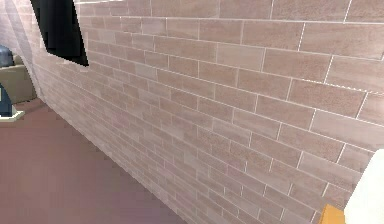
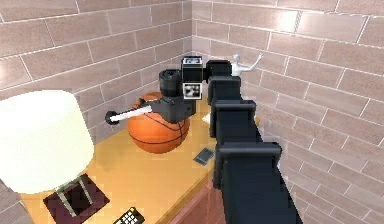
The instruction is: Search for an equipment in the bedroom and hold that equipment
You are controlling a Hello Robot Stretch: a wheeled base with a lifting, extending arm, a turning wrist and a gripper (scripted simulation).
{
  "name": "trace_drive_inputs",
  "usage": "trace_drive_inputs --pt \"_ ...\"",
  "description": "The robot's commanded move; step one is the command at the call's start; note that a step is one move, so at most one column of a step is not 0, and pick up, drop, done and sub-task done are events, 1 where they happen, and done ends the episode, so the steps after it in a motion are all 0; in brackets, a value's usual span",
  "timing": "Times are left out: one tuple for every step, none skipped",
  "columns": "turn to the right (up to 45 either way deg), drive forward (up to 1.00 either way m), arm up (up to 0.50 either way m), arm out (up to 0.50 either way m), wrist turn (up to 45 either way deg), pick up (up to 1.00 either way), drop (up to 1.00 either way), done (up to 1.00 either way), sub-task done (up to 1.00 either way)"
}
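An orange basketball with dark seams rests on a wooden tabletop in the corner of two brick walls, in the arm side view. The dark arm rises from the bottom edge to two white marked squares. Left of them sits the gripper's dark body, right over the ball. Its thin fingers point toward the view's left, and the gripper ends just past the ball's left edge. With the ball lying right behind it, I cannot tell whether it holds anything.
A lamp with a wide cream shade stands on the table's left part. A dark remote and a small dark flat device lie nearby. The forward view has a brick wall, a dark panel and reddish floor.
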Motion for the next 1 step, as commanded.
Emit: trace_drive_inputs --pt "0.0 0.0 0.0 0.0 21.0 0.0 0.0 0.0 0.0"
